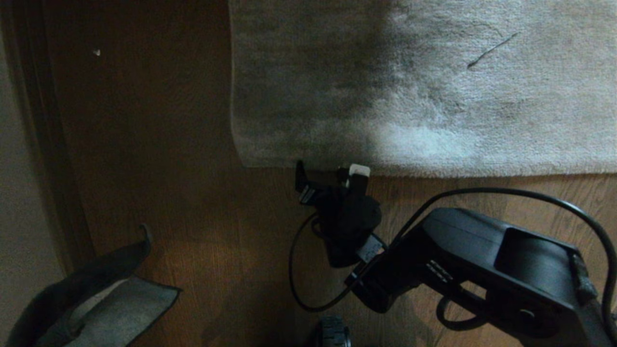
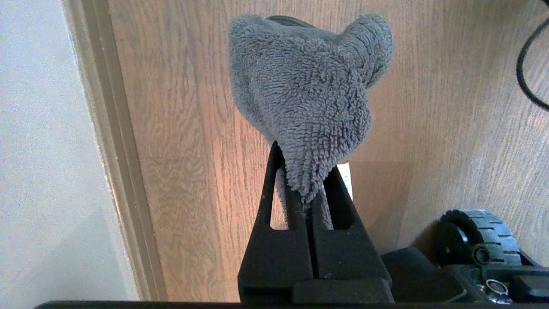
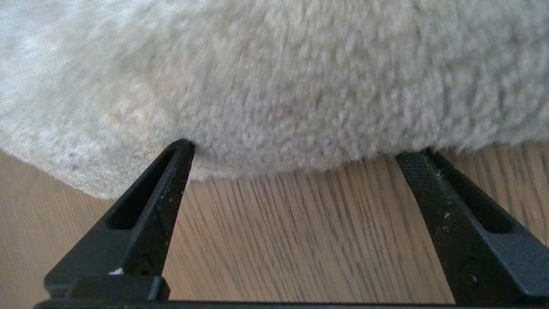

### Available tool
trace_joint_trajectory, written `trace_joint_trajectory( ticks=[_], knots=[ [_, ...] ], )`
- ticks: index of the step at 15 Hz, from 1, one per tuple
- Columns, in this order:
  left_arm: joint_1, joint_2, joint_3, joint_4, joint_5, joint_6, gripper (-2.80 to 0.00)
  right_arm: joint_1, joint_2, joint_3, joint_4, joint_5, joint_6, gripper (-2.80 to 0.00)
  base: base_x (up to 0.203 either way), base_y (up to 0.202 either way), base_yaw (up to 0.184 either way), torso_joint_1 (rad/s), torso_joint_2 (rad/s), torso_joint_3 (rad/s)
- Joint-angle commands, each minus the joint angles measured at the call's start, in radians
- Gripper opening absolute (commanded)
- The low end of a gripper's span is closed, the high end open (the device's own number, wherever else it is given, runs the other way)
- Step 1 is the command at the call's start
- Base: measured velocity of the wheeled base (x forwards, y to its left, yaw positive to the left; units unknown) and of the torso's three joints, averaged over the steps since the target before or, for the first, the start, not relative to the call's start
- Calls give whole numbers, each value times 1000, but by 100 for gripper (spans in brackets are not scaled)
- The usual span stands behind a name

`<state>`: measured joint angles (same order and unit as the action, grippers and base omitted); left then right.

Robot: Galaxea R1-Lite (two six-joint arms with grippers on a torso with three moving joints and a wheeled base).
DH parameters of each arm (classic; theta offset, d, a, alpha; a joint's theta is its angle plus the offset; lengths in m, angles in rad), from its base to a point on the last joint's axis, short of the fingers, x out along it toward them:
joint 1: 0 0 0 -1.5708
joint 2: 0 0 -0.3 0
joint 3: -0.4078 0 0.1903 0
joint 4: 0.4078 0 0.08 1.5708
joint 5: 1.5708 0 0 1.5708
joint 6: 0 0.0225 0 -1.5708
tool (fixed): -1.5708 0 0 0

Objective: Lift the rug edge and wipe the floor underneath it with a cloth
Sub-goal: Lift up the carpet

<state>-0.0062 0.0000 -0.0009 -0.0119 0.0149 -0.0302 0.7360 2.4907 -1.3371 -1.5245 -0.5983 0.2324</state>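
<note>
Wood-grain floor (image 1: 193, 217) lies bare beside you: right gripper (image 3: 296, 159) gapes at the rug edge (image 3: 274, 167), so pinch and lift while left gripper (image 2: 306, 189) clamps the cloth (image 2: 304, 94).

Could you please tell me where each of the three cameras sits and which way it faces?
Head view: on the robot's head, looking down at the floor and rug edge; shows the right arm, its open right gripper at that edge.
Left wrist view: behind the left gripper, facing the floor beside a baseboard; shut on the cloth.
Right wrist view: behind the right gripper, facing the rug edge, fingers spread.
Shared: head and left wrist views both show the cloth.
</note>
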Motion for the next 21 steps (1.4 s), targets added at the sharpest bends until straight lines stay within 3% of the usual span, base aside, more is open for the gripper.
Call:
trace_joint_trajectory(
  ticks=[1, 8, 11, 21],
  knots=[
    [0, 0, -1, 0, 0, 0, -280, -6, -12, -10, -34, -9, 1, 0, 0, 0, 0, 0, 0, 0],
    [0, 0, -1, 0, 0, 0, -280, 8, -86, 9, -20, -9, 1, 0, 0, 0, 0, 0, 0, 0],
    [0, 0, 1, 0, 0, 0, -280, 36, -154, 92, -27, -9, -6, 0, 0, 0, 0, 0, 0, 0],
    [0, 0, 0, 0, 0, 0, -280, 109, -275, 139, -45, -9, -126, 0, 0, 0, 0, 0, 0, 0]
  ],
)
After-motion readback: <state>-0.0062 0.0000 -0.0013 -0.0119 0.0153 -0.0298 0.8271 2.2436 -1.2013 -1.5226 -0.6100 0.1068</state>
